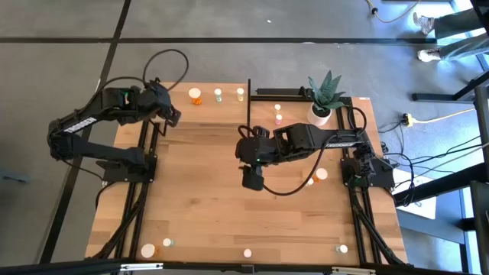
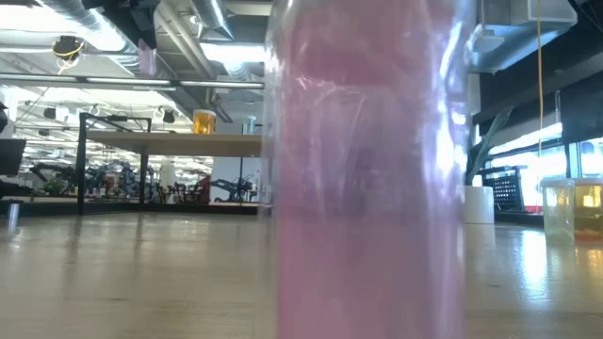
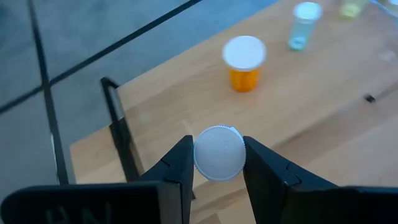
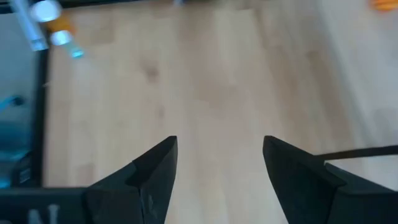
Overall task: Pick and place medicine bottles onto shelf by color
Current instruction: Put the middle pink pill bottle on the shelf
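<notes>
Around your light-wood table (image 1: 199,206) you see a grey floor (image 1: 46,84) crossed by dark lines, with cables (image 1: 435,164) trailing over it on the right and a small potted plant (image 1: 325,95) at the table's far edge. Looking level across the tabletop, you face a large open hall with bright ceiling strip lights (image 2: 57,66), exposed silver ducts (image 2: 203,19) and a distant workbench (image 2: 141,143). Daylight comes in through windows (image 2: 565,151) on the right.

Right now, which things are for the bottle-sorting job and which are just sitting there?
For the job:
- bottle in the left tool
- orange bottle
- pink bottle
- shelf
- right tool, open and empty

Just sitting there:
- potted plant
- cables on the floor
</notes>
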Tool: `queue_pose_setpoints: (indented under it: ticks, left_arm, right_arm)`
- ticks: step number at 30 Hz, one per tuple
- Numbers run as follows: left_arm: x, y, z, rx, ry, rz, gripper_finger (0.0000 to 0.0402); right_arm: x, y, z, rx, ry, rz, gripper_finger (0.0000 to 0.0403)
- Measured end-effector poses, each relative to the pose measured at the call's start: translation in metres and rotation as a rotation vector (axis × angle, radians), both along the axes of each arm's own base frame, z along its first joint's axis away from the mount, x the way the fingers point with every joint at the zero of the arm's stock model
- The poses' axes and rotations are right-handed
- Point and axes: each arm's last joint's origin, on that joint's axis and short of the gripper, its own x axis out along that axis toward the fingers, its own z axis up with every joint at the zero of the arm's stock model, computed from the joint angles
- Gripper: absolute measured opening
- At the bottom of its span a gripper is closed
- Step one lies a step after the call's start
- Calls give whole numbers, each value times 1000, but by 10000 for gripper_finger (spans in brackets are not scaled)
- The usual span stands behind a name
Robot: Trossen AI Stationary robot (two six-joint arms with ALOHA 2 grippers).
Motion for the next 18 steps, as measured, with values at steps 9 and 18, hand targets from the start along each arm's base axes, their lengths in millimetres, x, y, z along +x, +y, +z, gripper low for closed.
queue_pose_setpoints:
  ticks: [9,18]
  left_arm:
    - [-8,27,0,-14,-16,151,101]
    - [9,61,-15,-86,48,210,101]
  right_arm:
    - [1,-4,1,-110,-30,-84,237]
    - [1,-6,3,-186,-57,-145,237]
